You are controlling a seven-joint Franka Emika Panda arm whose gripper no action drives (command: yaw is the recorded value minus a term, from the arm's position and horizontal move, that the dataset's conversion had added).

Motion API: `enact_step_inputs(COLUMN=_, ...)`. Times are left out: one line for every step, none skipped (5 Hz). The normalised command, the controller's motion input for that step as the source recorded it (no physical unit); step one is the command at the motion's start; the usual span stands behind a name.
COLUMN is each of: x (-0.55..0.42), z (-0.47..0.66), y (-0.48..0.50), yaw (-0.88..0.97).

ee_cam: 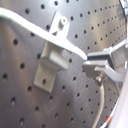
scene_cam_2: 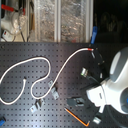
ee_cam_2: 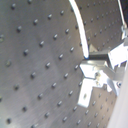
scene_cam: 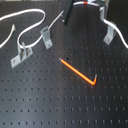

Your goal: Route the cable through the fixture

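The white cable [scene_cam: 30, 22] loops over the black perforated board at the first exterior view's left and rises to my gripper [scene_cam_2: 95, 54]. Its red band [scene_cam_2: 90, 49] sits just beside the gripper. The gripper [ee_cam: 94, 62] is shut on the cable. Beyond it, the cable [ee_cam: 30, 22] runs across the upper part of the fixture [ee_cam: 50, 62], a small grey upright clip. I cannot tell whether it sits in the fork. In the first exterior view the fixture [scene_cam: 108, 35] stands at the right, and the cable [scene_cam: 119, 34] passes in front of its top.
A second grey clip [scene_cam: 46, 34] stands by the cable at the first exterior view's left. A low grey bracket with two posts [scene_cam: 20, 55] lies nearer. An orange bent rod [scene_cam: 77, 71] lies mid-board. The white arm body [scene_cam_2: 112, 87] covers the second exterior view's right.
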Motion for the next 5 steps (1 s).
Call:
enact_step_inputs(x=0.011, z=0.04, y=-0.003, yaw=0.00)
enact_step_inputs(x=0.115, z=0.02, y=-0.303, yaw=0.07)
enact_step_inputs(x=0.101, z=0.01, y=-0.362, yaw=-0.05)
enact_step_inputs(x=0.037, z=0.05, y=-0.268, yaw=-0.09)
enact_step_inputs(x=0.009, z=0.00, y=0.003, yaw=0.00)
